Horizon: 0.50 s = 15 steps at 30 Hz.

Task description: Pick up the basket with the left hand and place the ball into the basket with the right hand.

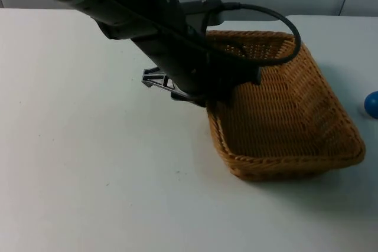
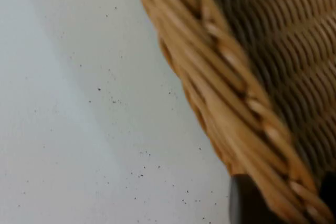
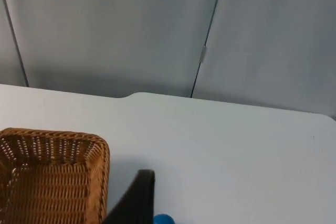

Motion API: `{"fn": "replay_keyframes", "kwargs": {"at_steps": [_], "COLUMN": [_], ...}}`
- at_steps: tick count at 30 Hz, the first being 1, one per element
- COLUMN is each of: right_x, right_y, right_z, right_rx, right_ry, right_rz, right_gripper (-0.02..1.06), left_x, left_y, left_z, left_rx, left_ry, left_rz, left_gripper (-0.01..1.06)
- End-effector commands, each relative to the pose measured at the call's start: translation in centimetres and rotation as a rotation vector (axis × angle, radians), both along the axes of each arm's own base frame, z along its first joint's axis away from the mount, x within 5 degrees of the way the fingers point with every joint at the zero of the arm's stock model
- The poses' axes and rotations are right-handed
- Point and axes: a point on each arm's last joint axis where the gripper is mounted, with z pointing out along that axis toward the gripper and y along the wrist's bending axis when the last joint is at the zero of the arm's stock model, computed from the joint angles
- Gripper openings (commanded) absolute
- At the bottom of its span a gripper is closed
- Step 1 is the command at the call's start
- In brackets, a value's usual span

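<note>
At the basket's [image 1: 283, 110] near-left rim the left gripper [image 1: 215, 95] sits with a fingertip on either side of the woven edge, as the left wrist view shows; I cannot tell whether it is clamped on the weave yet. If it lifts with a loose or shallow bite on this one edge, the basket could tip away from the gripper and slip out, or swing down on its far side. The ball [image 1: 372, 104], small and blue, lies on the table [image 1: 88, 163] well apart from the left gripper, beyond the basket's far side. The right gripper waits high above the table; I cannot tell how its fingers stand. The basket is tan wicker, rectangular and shallow.
</note>
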Motion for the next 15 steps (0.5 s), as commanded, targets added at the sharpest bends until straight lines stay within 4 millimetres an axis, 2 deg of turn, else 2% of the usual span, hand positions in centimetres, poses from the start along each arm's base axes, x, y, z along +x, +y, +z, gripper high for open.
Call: {"fn": "replay_keyframes", "kwargs": {"at_steps": [1,2,3,4,9,13,14,15], "right_x": [0.0,0.0,0.0,0.0,0.0,0.1,0.1,0.1], "right_y": [0.0,0.0,0.0,0.0,0.0,0.0,0.0,-0.1], "right_z": [0.2,0.2,0.2,0.2,0.2,0.3,0.3,0.4], "right_rx": [-0.004,-0.004,-0.004,-0.004,-0.004,-0.012,-0.012,-0.022], "right_ry": [-0.020,-0.020,-0.022,-0.022,-0.022,-0.029,-0.029,-0.036], "right_rz": [0.001,0.001,0.001,0.001,0.001,-0.001,-0.001,-0.005], "right_gripper": [1.01,1.01,1.01,1.01,1.01,1.01,1.01,1.01], "left_x": [0.1,0.1,0.1,0.1,-0.1,0.3,0.3,0.6], "left_y": [-0.4,-0.4,-0.4,-0.3,-0.3,1.2,1.2,1.7], "left_z": [0.3,0.3,0.3,0.3,1.0,4.3,4.3,5.1], "left_rx": [-0.010,-0.010,-0.009,-0.001,0.012,-0.013,-0.013,-0.029], "left_ry": [-0.021,-0.021,-0.023,-0.029,-0.022,-0.037,-0.037,-0.037], "left_rz": [0.003,0.003,0.002,-0.008,-0.039,-0.029,-0.029,-0.006], "left_gripper": [0.09,0.09,0.02,0.00,0.00,0.00,0.00,0.00]}}
